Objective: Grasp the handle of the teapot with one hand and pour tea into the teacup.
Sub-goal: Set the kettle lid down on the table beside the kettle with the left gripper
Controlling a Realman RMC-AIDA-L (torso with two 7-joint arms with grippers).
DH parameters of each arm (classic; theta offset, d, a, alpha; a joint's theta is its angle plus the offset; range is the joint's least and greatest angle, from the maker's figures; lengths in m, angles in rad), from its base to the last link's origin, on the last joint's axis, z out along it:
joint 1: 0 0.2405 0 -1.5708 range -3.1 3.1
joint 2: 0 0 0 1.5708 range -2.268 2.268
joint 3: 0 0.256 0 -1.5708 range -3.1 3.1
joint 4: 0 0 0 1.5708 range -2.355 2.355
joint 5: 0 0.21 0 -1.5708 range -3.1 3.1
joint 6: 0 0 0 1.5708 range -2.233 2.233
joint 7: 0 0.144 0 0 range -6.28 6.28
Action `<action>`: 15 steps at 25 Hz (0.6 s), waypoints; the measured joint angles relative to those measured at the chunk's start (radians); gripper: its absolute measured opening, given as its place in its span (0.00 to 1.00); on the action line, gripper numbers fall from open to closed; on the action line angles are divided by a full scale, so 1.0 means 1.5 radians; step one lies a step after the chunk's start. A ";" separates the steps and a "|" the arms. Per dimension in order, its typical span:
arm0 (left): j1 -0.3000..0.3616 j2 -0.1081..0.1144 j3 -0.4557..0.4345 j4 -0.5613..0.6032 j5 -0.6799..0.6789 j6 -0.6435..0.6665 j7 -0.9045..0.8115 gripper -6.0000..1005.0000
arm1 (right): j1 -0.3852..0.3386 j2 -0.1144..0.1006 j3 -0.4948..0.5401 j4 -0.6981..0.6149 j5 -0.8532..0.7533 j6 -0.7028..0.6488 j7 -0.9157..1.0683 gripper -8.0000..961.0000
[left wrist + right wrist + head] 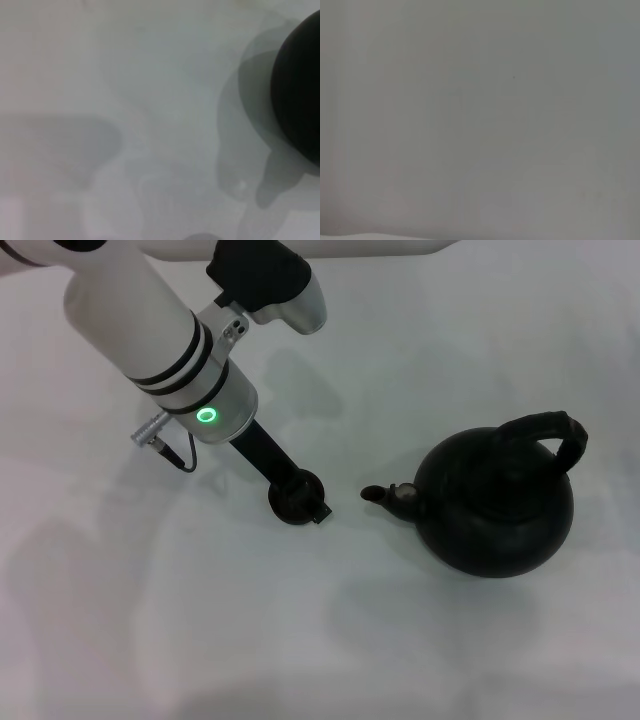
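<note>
Nearest, the left gripper (300, 502) reaches the teacup (295, 497); its jaws' state cannot be told. Beside sits the teapot (497, 508) on the surface (200, 620).

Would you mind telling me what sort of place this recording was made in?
Probably a lab test bench, not a home: a bare white table holds only a black teapot and a small teacup, which the left gripper has reached.

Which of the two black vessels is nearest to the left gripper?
The teacup: the left gripper is right at it, while the far bigger teapot, with its arched handle, stands apart to the right.
</note>
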 joint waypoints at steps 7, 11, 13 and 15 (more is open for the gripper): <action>0.001 0.000 0.001 0.000 -0.001 0.002 0.000 0.75 | 0.000 0.000 -0.001 0.001 0.000 0.000 -0.001 0.90; 0.005 0.000 0.002 0.001 -0.001 0.006 0.001 0.75 | 0.000 0.000 -0.001 0.001 0.000 0.000 -0.002 0.90; 0.007 0.000 0.002 0.005 -0.001 0.007 0.001 0.75 | 0.000 0.000 -0.001 0.001 0.000 0.000 -0.002 0.90; 0.008 0.000 0.002 0.006 -0.001 0.007 0.002 0.75 | -0.001 0.000 -0.001 0.001 0.000 0.000 -0.002 0.90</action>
